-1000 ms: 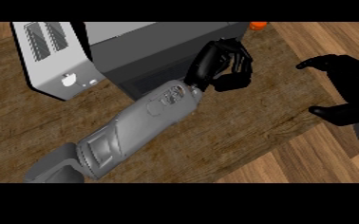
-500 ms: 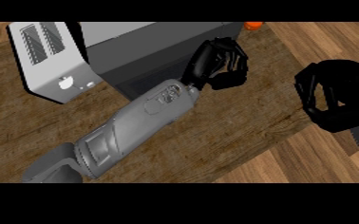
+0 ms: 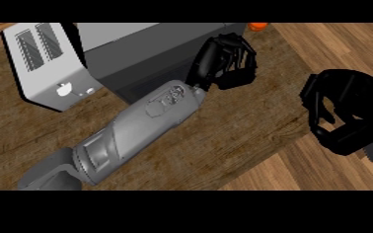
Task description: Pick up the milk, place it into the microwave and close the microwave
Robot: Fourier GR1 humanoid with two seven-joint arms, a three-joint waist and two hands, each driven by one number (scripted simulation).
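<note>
A: Left hand (image 3: 222,64)?
B: Against the microwave (image 3: 157,54) front at its right end, fingers curled, nothing in them.
A: Right hand (image 3: 339,111)?
B: Right edge, clear of the counter (image 3: 241,123), fingers clenched, holding nothing.
A: Milk?
B: Can't see it. Toaster (image 3: 44,64) sits far left.

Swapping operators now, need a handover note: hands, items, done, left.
Left hand: fingers curled, at the microwave's front right corner; no item seen in it.
Right hand: at the right edge, fingers curled, nothing visibly held.
Milk: not in view, so whether it went in can't be told.
Toaster stands left of the microwave.
Orange item at the top edge.
Left: confirm milk is inside, confirm door is closed.
</note>
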